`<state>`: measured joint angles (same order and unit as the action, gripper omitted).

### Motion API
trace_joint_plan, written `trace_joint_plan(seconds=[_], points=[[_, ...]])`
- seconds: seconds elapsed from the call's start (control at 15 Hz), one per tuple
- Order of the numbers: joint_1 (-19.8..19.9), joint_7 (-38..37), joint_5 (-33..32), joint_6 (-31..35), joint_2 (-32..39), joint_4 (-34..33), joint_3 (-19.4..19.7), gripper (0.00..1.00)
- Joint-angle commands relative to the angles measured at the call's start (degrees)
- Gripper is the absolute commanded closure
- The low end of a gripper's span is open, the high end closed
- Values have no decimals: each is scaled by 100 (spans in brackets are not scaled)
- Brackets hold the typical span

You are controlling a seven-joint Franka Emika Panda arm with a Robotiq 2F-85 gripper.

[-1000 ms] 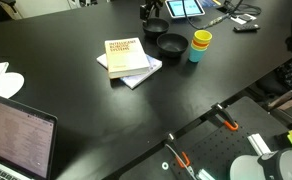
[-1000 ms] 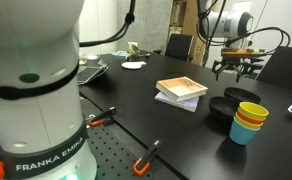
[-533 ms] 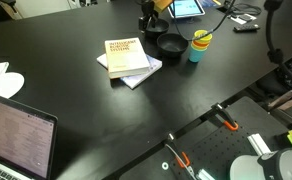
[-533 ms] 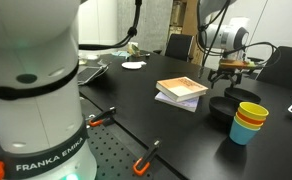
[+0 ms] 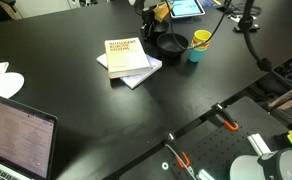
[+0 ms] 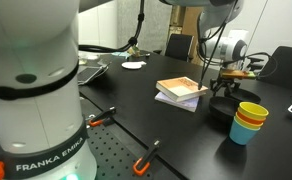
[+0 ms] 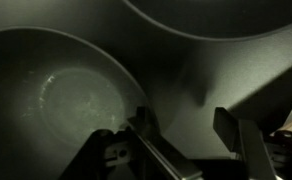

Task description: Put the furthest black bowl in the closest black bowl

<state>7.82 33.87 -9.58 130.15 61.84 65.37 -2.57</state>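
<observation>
Hovering hand, jaws apart, over rim of black bowl

Two evenly lit room views and one dim, grey close-up from the wrist.

In both exterior views we find soft, even light, with a faint sheen on the black bench and few distinct shadows. The white robot base stands close to the lens, bright and a little soft. Our wrist view is dark and almost colourless: a bowl carries a pale highlight at its middle, a heavy shadow lies beside its rim, and the tool at the lower edge is blurred.
</observation>
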Motion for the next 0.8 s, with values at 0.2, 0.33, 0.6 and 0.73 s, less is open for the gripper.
trace_joint_plan(seconds=[0.2,0.33,0.6,0.73], points=[[-140,285,-69,-40,13,-334,-21,80],[-215,219,-56,-103,-43,-335,-27,90],[-417,22,-118,-198,-169,-274,67,93],[-531,-100,-164,-215,-311,-192,113,91]])
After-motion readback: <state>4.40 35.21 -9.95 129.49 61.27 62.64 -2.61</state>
